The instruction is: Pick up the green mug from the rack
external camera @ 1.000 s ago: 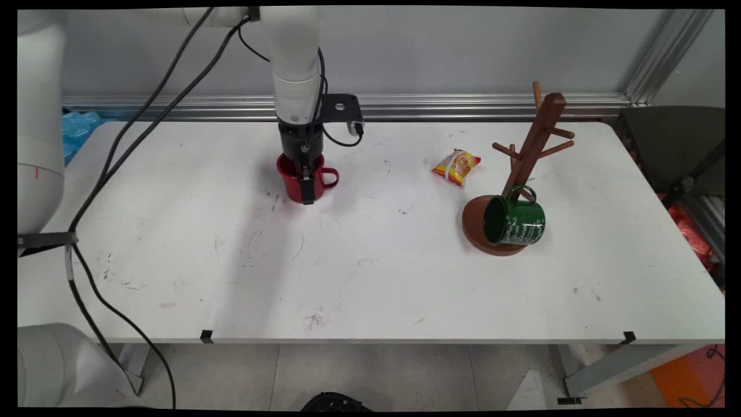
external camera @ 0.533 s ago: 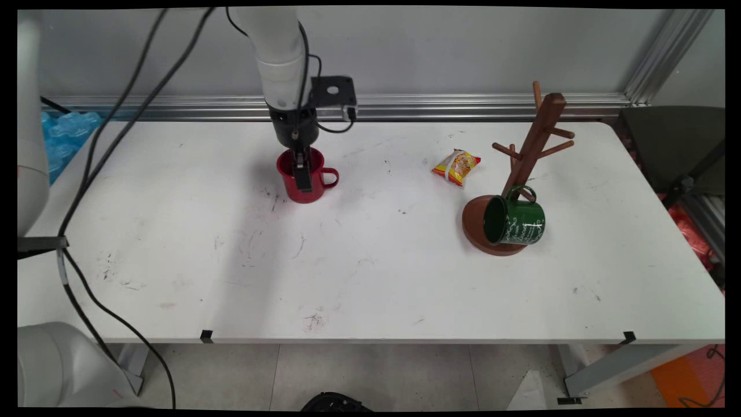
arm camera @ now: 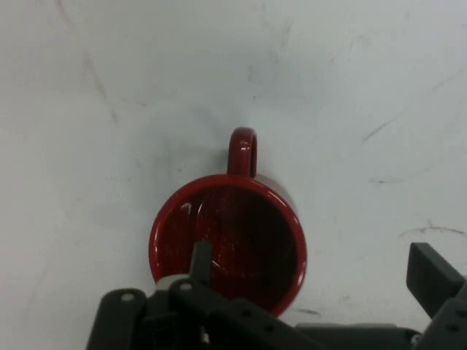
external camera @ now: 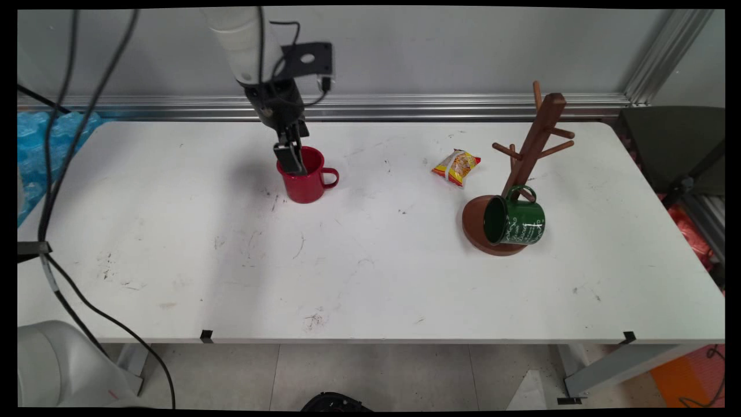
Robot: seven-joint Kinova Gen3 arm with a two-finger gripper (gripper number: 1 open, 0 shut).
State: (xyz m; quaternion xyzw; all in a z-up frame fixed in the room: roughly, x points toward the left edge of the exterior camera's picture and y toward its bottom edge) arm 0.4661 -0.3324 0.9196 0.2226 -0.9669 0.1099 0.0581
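Your gripper (external camera: 291, 155) hangs open just above the red mug (external camera: 305, 176), one finger (arm camera: 199, 262) over its mouth, handle at three o'clock on the table (external camera: 370, 278). Careful: a sideways swing could catch the rim, tipping it.

A scuffed white rectangular surface (external camera: 370, 278) stands against a plain grey wall (external camera: 440, 52). An aluminium rail (external camera: 463, 106) runs along the wall's foot. Pale floor tiles (external camera: 370, 376) lie below.

Snack packet (external camera: 456, 167), mug tree (external camera: 524, 174), green mug (external camera: 514, 220)
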